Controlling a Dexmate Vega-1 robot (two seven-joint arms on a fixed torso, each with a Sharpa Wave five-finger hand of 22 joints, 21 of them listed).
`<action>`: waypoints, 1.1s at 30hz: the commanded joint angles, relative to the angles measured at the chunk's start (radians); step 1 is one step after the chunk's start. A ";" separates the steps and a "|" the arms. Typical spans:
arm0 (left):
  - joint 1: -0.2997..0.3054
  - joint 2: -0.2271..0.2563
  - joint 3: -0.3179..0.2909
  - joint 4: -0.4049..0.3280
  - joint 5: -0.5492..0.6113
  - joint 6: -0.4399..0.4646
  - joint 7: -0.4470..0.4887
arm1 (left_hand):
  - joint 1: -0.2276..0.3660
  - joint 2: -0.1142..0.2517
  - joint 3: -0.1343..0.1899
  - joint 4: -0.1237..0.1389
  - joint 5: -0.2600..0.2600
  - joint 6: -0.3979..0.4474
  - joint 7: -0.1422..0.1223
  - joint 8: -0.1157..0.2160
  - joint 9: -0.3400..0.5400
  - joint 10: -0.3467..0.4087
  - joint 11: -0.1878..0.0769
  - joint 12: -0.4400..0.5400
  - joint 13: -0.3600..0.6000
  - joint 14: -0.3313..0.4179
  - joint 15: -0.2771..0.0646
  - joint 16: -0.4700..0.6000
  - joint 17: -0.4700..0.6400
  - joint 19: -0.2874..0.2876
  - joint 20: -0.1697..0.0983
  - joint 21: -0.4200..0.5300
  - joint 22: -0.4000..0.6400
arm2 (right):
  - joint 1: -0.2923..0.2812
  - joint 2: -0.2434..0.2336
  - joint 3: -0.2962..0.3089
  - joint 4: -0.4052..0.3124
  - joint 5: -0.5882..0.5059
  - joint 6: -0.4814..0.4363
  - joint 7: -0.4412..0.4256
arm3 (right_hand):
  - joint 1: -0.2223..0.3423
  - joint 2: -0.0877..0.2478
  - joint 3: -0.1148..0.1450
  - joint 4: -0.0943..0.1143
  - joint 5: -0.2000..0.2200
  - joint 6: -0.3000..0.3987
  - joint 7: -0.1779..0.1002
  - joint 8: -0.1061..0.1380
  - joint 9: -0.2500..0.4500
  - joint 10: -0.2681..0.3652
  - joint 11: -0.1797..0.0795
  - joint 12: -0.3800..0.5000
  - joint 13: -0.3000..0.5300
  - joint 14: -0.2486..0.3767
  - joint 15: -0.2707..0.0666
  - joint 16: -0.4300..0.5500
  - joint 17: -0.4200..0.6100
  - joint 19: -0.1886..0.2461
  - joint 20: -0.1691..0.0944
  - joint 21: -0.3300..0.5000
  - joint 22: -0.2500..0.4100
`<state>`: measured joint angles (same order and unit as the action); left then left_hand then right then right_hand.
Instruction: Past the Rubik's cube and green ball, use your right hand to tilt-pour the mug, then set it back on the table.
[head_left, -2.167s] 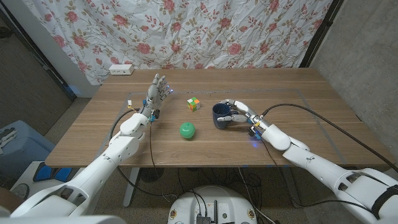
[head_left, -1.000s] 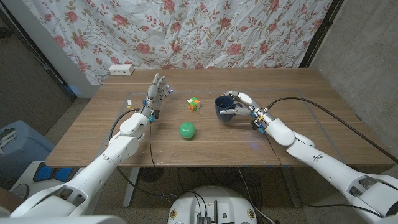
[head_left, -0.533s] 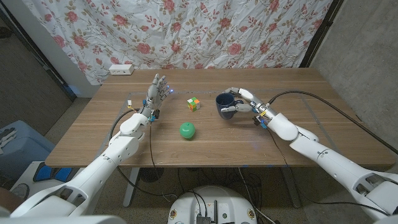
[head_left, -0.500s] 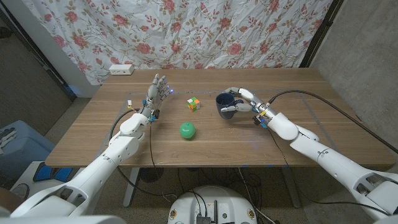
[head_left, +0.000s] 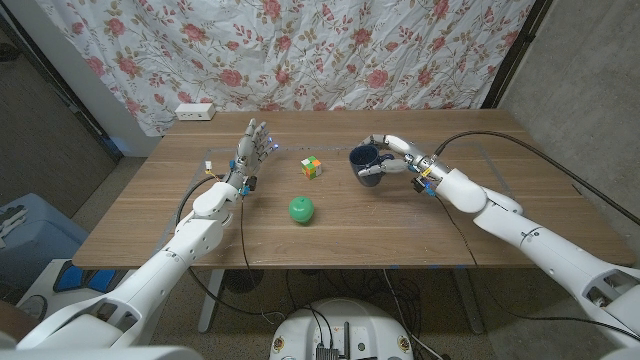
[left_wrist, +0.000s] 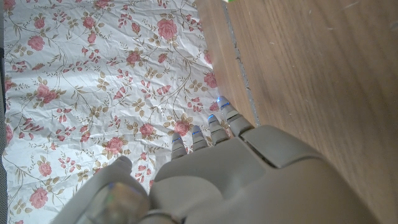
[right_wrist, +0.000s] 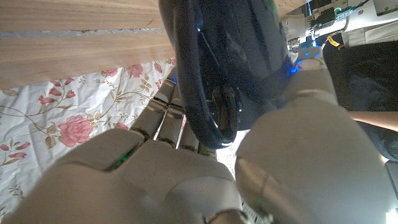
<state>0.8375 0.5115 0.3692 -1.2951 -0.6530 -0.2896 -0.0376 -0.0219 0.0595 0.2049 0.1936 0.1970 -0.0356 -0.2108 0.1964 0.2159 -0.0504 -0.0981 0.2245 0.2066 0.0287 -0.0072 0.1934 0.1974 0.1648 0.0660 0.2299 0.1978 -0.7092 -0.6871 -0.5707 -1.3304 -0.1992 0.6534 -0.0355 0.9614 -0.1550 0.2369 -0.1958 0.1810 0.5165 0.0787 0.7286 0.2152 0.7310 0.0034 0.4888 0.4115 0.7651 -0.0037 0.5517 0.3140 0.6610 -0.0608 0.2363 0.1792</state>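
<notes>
Head view: the right robot hand (head_left: 392, 158) grips the dark blue mug (head_left: 364, 163), fingers wrapped around its body, beyond the Rubik's cube (head_left: 312, 167) and the green ball (head_left: 301, 209); the mug's base is clear of the tabletop (head_left: 480, 250). The mug appears rigid, glazed and probably slippery, so a full wrap around the body is judged safer than the handle. Open tabletop lies right of the mug; the far edge is near. The left robot hand (head_left: 252, 148) holds nothing, fingers extended and apart. Left wrist view: the left robot hand's fingers (left_wrist: 214, 127) point toward the floral curtain (left_wrist: 93, 74). Right wrist view: the mug's body sits between thumb and fingers.
</notes>
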 joint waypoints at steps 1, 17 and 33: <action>0.000 0.000 0.000 0.000 0.000 -0.001 0.000 | -0.003 0.119 0.006 0.001 0.004 -0.002 -0.008 0.006 0.003 -0.002 -0.007 0.004 0.005 0.008 -0.004 0.005 0.005 0.009 -0.001 0.006 0.003 | 0.012 -0.065 0.005 -0.100 -0.035 -0.095 0.058 | 0.186 0.190 0.040 0.035 -0.001 0.235 -0.214 0.043 0.002 0.214 -0.201 0.009 0.007 0.091 -0.235 0.001 0.007 0.012 -0.104 0.008 0.003; 0.001 0.000 0.000 -0.001 0.000 -0.001 0.000 | -0.003 0.118 0.006 0.001 0.005 -0.002 -0.007 0.006 0.003 -0.003 -0.007 0.004 0.005 0.008 -0.004 0.005 0.005 0.009 0.000 0.006 0.003 | 0.037 -0.124 -0.001 -0.203 -0.107 -0.187 0.117 | 0.200 0.197 0.041 0.032 -0.001 0.245 -0.218 0.050 0.003 0.230 -0.202 0.009 0.014 0.101 -0.236 -0.002 0.009 0.024 -0.111 0.011 0.003; 0.001 0.000 0.000 0.000 0.000 -0.001 0.000 | -0.003 0.118 0.006 0.001 0.005 -0.002 -0.007 0.006 0.003 -0.002 -0.006 0.004 0.005 0.008 -0.004 0.005 0.005 0.009 -0.001 0.006 0.003 | 0.064 -0.167 -0.012 -0.307 -0.198 -0.281 0.181 | 0.208 0.202 0.038 0.034 -0.002 0.249 -0.223 0.056 0.002 0.239 -0.201 0.006 0.020 0.105 -0.236 -0.010 0.010 0.033 -0.114 0.012 0.004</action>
<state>0.8380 0.5119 0.3692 -1.2953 -0.6529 -0.2902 -0.0372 -0.0219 0.0595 0.2049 0.1936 0.1970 -0.0356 -0.2108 0.1964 0.2159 -0.0504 -0.0981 0.2245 0.2066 0.0286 -0.0072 0.1934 0.1974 0.1648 0.0660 0.2300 0.1978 -0.6645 -0.8230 -0.5741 -1.5633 -0.3372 0.4407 0.0972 0.9614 -0.1551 0.2366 -0.1955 0.1809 0.5252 0.0874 0.7341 0.2159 0.7435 0.0159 0.4915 0.4261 0.7848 -0.0091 0.5407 0.3175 0.6792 -0.0644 0.2444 0.1791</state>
